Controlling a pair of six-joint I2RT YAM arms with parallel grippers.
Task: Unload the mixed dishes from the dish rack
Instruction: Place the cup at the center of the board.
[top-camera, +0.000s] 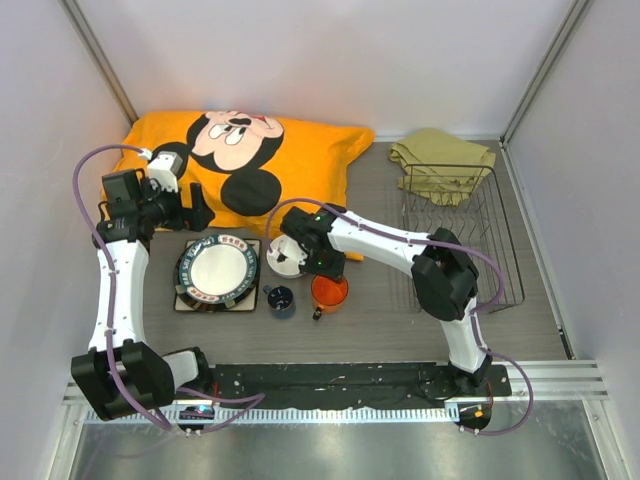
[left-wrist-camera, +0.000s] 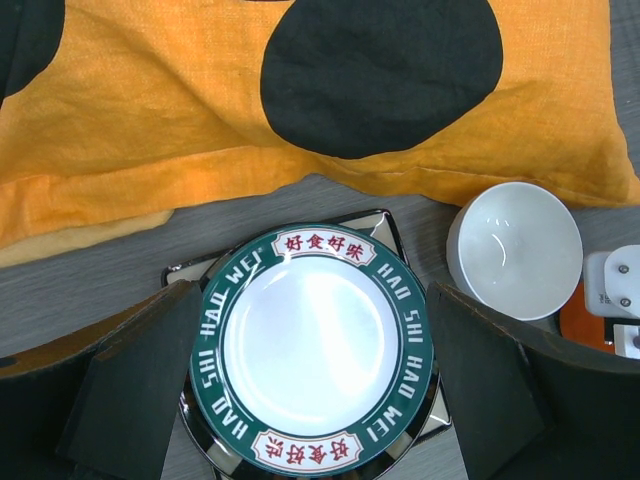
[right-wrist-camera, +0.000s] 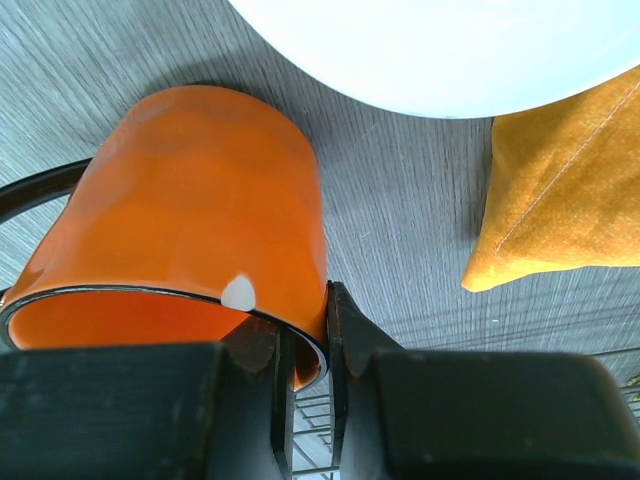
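The dark wire dish rack (top-camera: 497, 240) at the right holds no dishes. The white plate with a green lettered rim (top-camera: 217, 270) tops a stack whose bottom plate is square (top-camera: 251, 246). The white bowl (top-camera: 285, 258), small dark-blue cup (top-camera: 280, 298) and orange mug (top-camera: 329, 292) stand to its right. My right gripper (top-camera: 324, 274) is shut on the mug's rim (right-wrist-camera: 200, 200), one finger inside and one outside; the right gripper (right-wrist-camera: 305, 320) has the bowl (right-wrist-camera: 440, 50) just beyond it. My left gripper (top-camera: 192, 212) is open and empty high above the pillow's front edge.
An orange Mickey Mouse pillow (top-camera: 240, 165) lies along the back, behind the plates and bowl. An olive-green folded cloth (top-camera: 440, 165) lies at the rack's far end. White walls close in the table at the left, back and right.
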